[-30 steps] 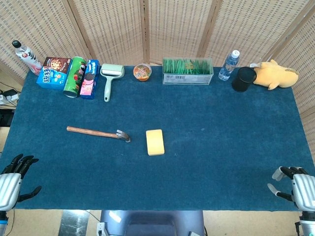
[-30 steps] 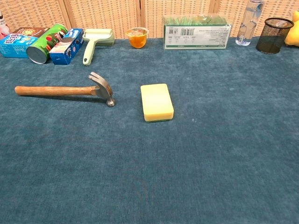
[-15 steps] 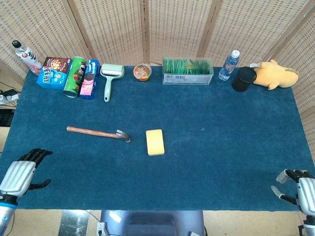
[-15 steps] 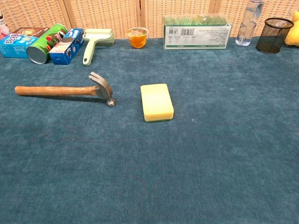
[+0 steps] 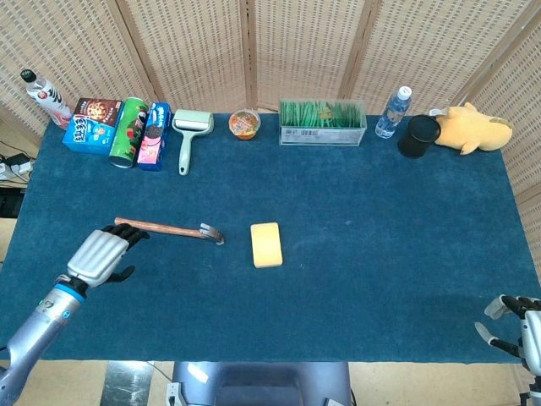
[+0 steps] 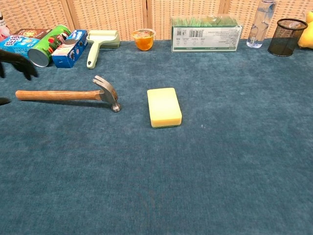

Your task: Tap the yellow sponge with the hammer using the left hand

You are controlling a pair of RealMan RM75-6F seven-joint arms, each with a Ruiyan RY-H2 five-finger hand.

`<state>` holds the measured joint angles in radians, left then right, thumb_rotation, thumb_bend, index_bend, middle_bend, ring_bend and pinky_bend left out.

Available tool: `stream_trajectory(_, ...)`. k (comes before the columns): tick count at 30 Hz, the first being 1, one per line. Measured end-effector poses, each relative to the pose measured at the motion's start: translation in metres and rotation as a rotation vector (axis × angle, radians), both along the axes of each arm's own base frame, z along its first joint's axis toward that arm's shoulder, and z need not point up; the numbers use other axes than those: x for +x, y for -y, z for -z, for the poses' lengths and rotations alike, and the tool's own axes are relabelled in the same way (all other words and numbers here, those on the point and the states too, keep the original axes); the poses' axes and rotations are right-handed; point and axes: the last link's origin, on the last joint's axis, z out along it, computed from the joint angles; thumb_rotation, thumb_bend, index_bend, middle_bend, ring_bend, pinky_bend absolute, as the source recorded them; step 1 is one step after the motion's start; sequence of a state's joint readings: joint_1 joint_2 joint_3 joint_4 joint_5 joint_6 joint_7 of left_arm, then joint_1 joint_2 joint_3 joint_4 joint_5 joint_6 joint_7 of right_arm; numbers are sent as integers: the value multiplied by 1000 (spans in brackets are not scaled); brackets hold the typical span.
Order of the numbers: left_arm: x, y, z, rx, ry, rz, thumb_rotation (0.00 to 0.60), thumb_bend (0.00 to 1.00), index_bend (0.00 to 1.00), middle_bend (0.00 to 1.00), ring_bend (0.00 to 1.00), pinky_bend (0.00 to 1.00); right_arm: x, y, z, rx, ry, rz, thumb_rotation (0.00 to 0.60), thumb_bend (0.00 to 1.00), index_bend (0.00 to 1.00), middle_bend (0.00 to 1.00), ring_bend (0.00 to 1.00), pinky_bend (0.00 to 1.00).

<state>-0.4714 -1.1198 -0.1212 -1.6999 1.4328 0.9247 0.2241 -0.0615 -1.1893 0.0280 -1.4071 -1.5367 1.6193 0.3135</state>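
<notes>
The hammer [image 5: 169, 229] [image 6: 68, 94] lies flat on the blue cloth, its wooden handle pointing left and its steel head to the right. Just right of the head sits the yellow sponge [image 5: 266, 244] [image 6: 164, 107]. My left hand [image 5: 103, 255] hovers open by the handle's left end, fingers spread, holding nothing; its dark fingertips [image 6: 18, 62] show at the chest view's left edge. My right hand [image 5: 517, 323] stays open at the table's bottom right corner, far from both objects.
Along the back edge stand snack boxes [image 5: 91, 124], a green can [image 5: 128, 132], a lint roller [image 5: 189, 135], a small cup [image 5: 244, 123], a green box [image 5: 322, 123], a water bottle [image 5: 392, 112], a black mesh cup [image 5: 418, 136] and a yellow plush toy [image 5: 471, 127].
My left hand has risen from the bottom left corner and moved up-right onto the table toward the hammer's handle. My right hand has drifted slightly lower and to the right.
</notes>
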Motion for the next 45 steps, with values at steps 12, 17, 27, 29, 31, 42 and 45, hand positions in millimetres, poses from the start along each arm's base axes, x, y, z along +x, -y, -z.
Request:
stream_trajectory(12,30,-45,43,-75,-25,59,600,416,242,293,217,308,-6,-6,-6,-25,-11,39,600,220,570,612,517,363)
stream_trajectory(17,32,-59,53,-62,-32,58,600,415,241,293,217,308,-6,-7,-7,-33,-17,50,600,221,570,612,517,364)
stream_trajectory(27,30,-80,75,-76,-27,28,600,415,241,293,218,308,-5,-7,-5,-36,-20,60,600,220,570,612,518,363)
stream_trajectory(29,29,-81,79,-85,-29,22,600,415,247,293,218,308,-5,-8,-6,-41,-24,65,600,221,570,612,517,363)
stream_trajectory(31,28,-83,83,-93,-32,17,600,415,259,293,218,311,-5,-9,-6,-39,-27,68,600,221,570,612,517,363)
stream_trajectory(42,27,-91,98,-119,-51,8,600,577,380,387,342,413,-7,-13,-6,-37,-35,83,600,220,570,612,517,363)
stream_trajectory(45,26,-94,101,-119,-63,1,600,676,459,466,434,481,-7,-14,-5,-34,-34,89,600,221,570,612,518,363)
